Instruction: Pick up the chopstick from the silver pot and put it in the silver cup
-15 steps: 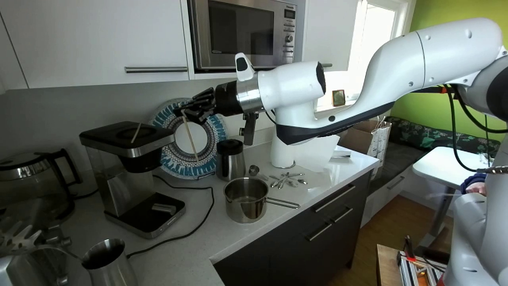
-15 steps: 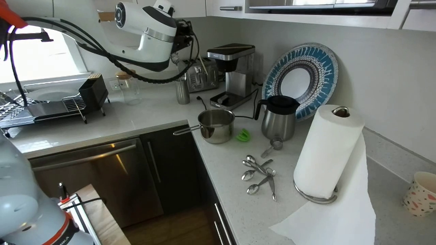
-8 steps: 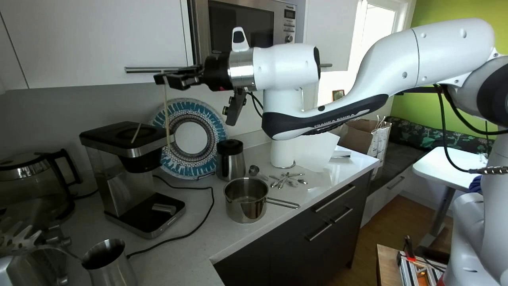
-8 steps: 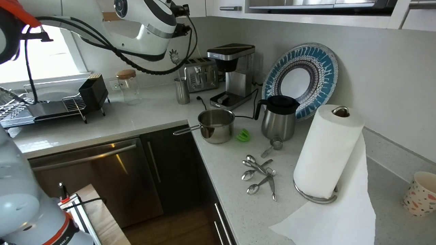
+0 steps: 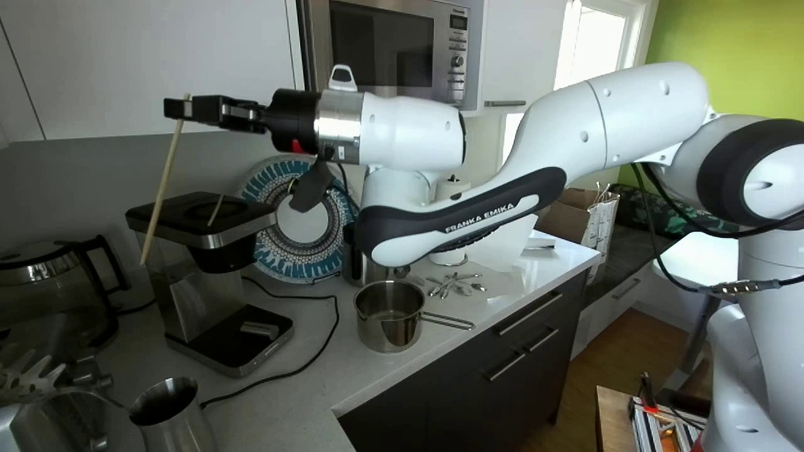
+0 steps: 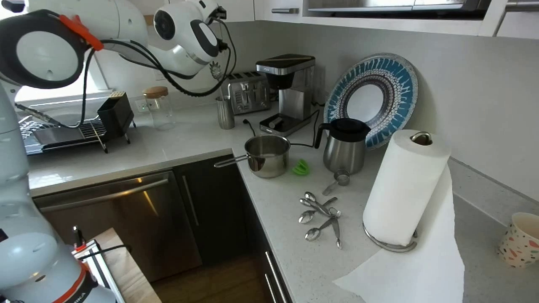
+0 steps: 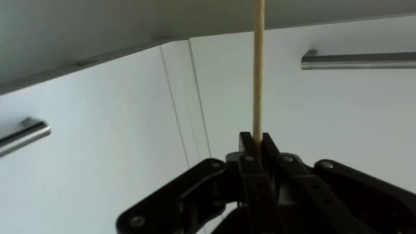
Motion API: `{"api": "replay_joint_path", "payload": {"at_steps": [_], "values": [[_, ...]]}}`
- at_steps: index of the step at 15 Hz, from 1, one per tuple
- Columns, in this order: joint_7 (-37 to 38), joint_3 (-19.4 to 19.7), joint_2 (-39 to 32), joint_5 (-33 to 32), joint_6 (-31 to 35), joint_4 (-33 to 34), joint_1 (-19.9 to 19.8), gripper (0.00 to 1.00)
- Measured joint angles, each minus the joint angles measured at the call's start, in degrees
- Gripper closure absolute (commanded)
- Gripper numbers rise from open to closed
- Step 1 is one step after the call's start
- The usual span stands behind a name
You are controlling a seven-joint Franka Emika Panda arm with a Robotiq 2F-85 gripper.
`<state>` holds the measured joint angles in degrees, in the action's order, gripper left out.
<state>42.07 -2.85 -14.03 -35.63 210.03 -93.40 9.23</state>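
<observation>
One chopstick (image 7: 258, 81) and one similar thin stick (image 5: 215, 210). One silver pot (image 6: 271, 166), one silver cup (image 6: 226, 115), one spotted cup (image 6: 521, 242). One coffee maker (image 6: 292, 103), one toaster (image 6: 246, 97), one microwave (image 5: 383, 47). One patterned plate (image 6: 365, 102), one paper roll (image 6: 402, 189). Two cabinet handles (image 7: 360, 61) in the wrist view. Spoons (image 6: 306, 217), several, too tangled to count.

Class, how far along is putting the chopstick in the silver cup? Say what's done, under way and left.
Done: the chopstick is up in the air, clear of the pot.
In hand: the gripper clamps it near its top end.
Left: aligning it with the cup, where no chopstick shows above the rim, lowering it in and letting go.
</observation>
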Motion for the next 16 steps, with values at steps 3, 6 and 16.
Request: {"api": "replay_joint_path", "payload": {"at_steps": [3, 6, 16], "values": [[0.03, -1.15, -3.54, 0.62, 4.93, 0.02, 1.0, 0.98], [0.23, -1.17, -3.77, 0.45, 5.14, 0.09, 0.87, 0.98], [18.7, -5.39, -6.4, -16.01, 2.73, -1.46, -1.38, 0.98]]}}
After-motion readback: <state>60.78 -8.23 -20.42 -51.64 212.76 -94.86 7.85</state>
